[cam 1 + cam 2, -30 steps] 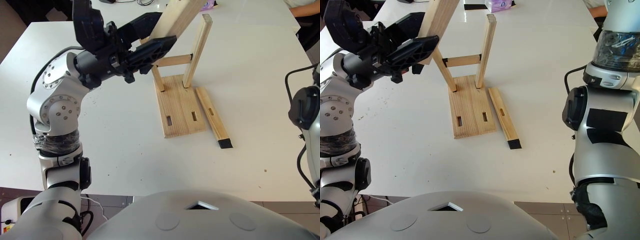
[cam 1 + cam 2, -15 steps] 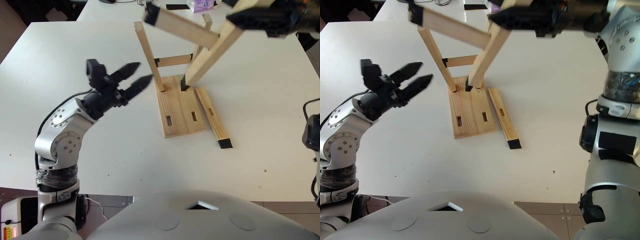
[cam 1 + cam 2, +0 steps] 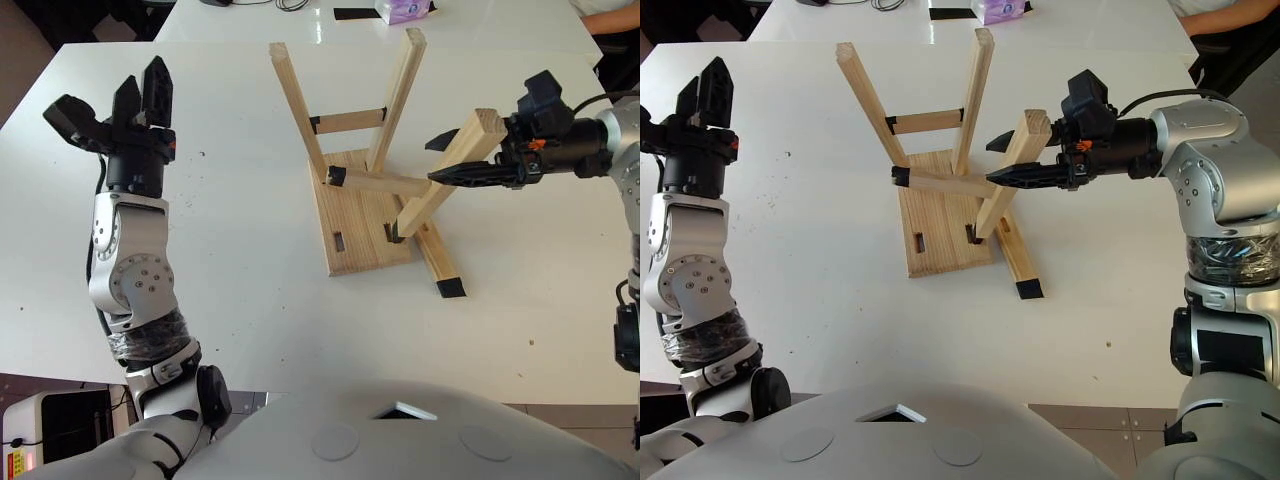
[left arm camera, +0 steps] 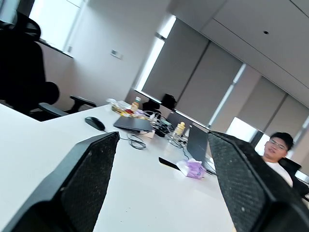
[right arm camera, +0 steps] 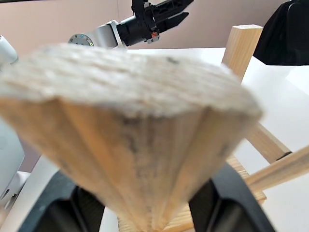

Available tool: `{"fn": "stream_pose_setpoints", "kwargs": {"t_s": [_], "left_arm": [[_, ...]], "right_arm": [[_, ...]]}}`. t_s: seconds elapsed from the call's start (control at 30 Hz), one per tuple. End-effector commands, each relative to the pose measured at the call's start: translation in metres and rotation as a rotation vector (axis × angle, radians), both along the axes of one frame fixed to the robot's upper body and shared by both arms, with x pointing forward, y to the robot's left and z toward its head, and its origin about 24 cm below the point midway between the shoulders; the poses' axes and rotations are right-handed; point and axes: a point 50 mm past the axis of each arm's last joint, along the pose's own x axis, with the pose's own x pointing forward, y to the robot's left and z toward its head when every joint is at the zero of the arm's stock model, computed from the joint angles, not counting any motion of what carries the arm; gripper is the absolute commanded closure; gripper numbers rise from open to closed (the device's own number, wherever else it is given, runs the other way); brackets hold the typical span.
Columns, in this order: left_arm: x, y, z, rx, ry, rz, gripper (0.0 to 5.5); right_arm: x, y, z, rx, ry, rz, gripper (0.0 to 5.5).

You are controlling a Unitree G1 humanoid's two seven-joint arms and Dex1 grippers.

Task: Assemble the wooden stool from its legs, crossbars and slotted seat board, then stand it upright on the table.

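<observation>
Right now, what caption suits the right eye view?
Right gripper holds a leg slanted, foot on the seat board; open left gripper raised aside.

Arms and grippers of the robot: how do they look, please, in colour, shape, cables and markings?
The left arm and right arm have silver-grey rounded shells with round joint caps and a dark tape wrap each. The left gripper and right gripper are black, with two tapering fingers; the pads are textured. A black cable arcs over the right wrist.
</observation>
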Motion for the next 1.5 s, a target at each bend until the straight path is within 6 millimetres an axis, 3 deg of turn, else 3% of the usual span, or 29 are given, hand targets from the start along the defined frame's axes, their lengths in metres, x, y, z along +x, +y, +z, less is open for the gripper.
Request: {"fn": "stream_pose_setpoints", "kwargs": {"t_s": [0.03,0.67,1.03,1.33,1.5], "left_arm": [[0.002,0.003,0.004,0.010,-0.003,0.019,2.13],[0.005,-0.009,-0.002,0.020,0.002,-0.025,2.13],[0.004,-0.011,-0.001,0.041,-0.004,-0.045,2.13],[0.006,-0.019,-0.001,0.040,-0.007,-0.073,2.13],[0.008,-0.023,-0.001,0.035,-0.012,-0.086,2.13]], "right_arm": [[0.000,-0.001,-0.001,-0.009,-0.007,-0.005,3.49],[0.001,0.013,-0.007,-0.054,-0.032,0.117,3.49],[0.022,0.006,-0.001,-0.090,-0.070,0.099,3.49],[0.004,0.025,-0.034,-0.131,0.015,0.200,3.49],[0.002,0.027,-0.068,-0.182,0.097,0.164,3.49]]}}
